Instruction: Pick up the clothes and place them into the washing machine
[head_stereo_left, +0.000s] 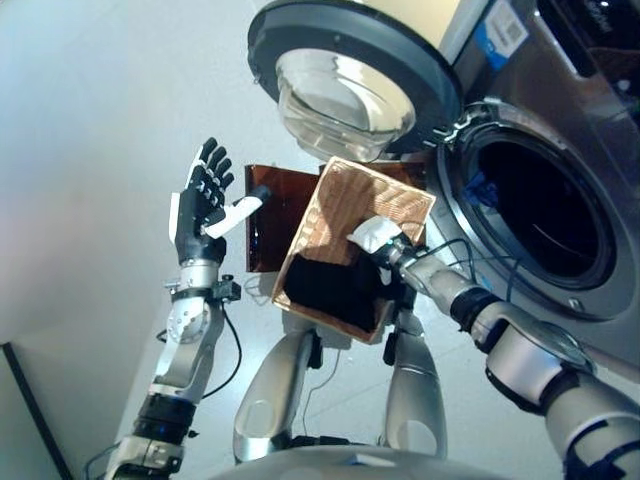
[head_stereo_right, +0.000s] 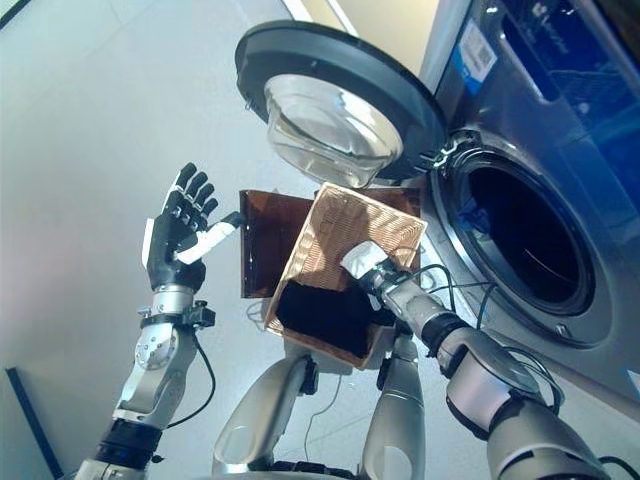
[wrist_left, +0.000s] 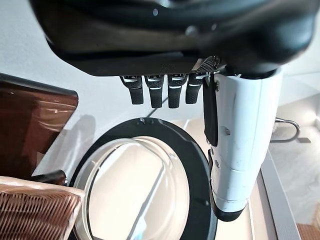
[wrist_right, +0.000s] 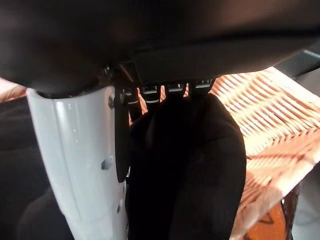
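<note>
1. The right robot hand (head_stereo_left: 378, 238) is open against the black cloth (wrist_right: 200, 165) inside the rectangular woven wicker basket (head_stereo_left: 345, 195).
2. The left robot hand (head_stereo_left: 203, 205) hovers beside the basket, fingers spread.
3. The grey front-loading washing machine (head_stereo_left: 560, 120) stands beside the basket, door open.

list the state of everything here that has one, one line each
washing machine door: swung fully open
drum: open, dark inside, contents unclear
wicker basket: tilted, black clothes at its lower end
black clothes: in the basket, not yet gripped
right hand: open against the black clothes
left hand: open, raised, empty
</note>
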